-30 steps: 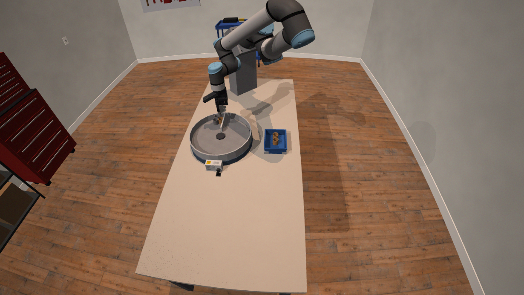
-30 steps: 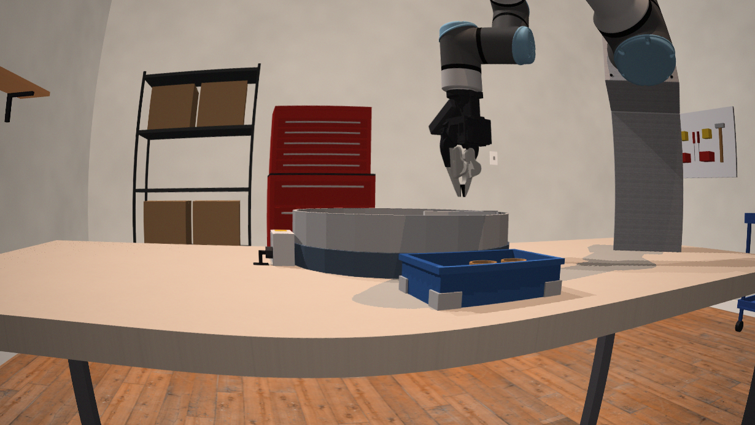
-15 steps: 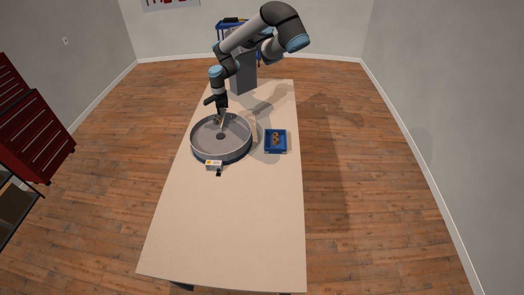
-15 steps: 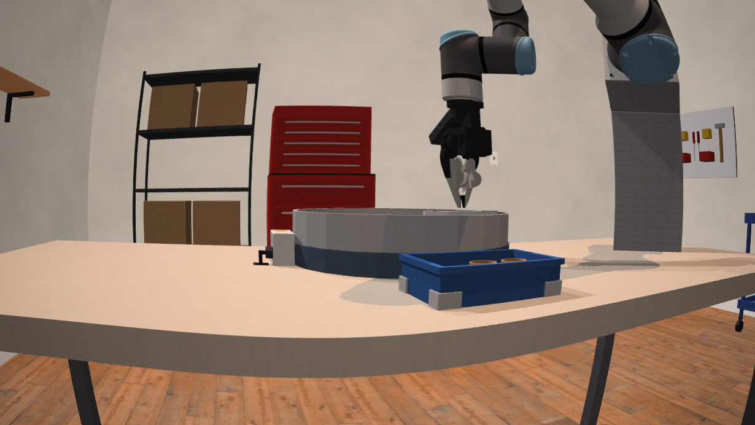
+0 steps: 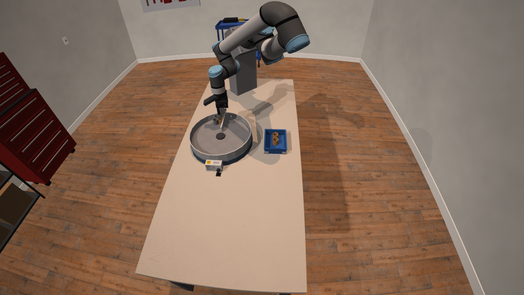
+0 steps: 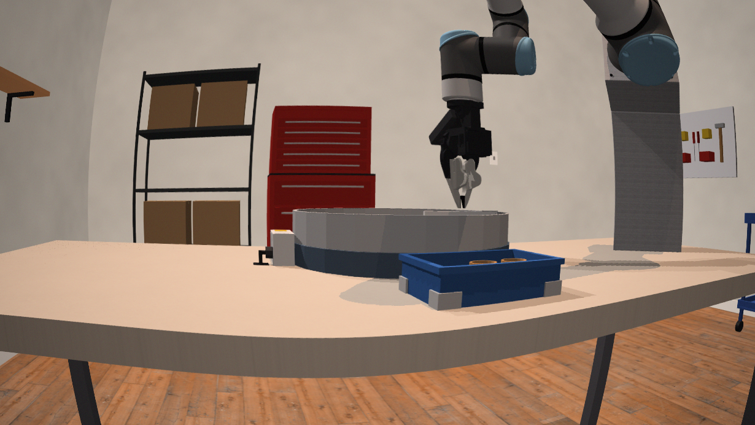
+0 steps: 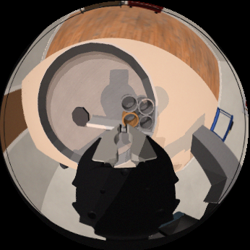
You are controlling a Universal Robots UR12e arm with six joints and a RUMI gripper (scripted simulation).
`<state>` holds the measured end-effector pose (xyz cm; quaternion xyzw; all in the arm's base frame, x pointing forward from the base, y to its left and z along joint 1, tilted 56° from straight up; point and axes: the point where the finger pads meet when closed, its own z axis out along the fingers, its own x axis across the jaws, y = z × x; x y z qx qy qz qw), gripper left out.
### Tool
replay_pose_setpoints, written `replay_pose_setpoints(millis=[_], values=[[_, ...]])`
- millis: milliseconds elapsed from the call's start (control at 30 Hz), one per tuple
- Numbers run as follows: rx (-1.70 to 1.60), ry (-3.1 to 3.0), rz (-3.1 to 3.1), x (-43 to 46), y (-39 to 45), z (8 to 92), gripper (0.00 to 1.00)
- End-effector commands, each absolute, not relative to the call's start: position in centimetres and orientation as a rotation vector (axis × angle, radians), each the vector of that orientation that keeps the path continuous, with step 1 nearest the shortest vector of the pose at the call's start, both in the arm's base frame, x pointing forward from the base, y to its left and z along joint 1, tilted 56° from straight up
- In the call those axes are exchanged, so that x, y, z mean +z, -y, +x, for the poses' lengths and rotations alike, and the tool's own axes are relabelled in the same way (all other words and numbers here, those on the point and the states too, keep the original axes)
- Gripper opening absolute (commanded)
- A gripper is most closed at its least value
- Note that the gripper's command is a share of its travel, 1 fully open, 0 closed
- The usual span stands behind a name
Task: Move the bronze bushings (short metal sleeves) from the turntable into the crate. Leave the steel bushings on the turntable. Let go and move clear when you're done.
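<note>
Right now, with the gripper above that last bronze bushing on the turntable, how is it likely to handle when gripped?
The bronze bushing looks rigid. Three steel bushings crowd it, so they may get nudged. Standing upright, it probably won't roll unless tipped.

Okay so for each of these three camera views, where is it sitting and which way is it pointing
Top: high above the table's near end, angled down at the table, turntable and crate; the whole arm shows.
Exterior: table height beside the crate, looking across to the turntable; wrist, gripper and pedestal show.
Wrist: on the arm's end, looking down past the shut gripper at one bronze bushing among three steel bushings.
Shared: top and exterior both show two bronze bushings in the crate.
</note>
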<state>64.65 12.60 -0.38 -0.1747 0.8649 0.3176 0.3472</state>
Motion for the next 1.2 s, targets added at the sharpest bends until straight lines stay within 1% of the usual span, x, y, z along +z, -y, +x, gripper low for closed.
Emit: replay_pose_setpoints(millis=[0,1167], values=[[0.823,-2.243,-0.453,-0.37,-12.57,64.66,0.05],[0.823,-2.243,-0.453,-0.84,-13.14,65.08,0.05]])
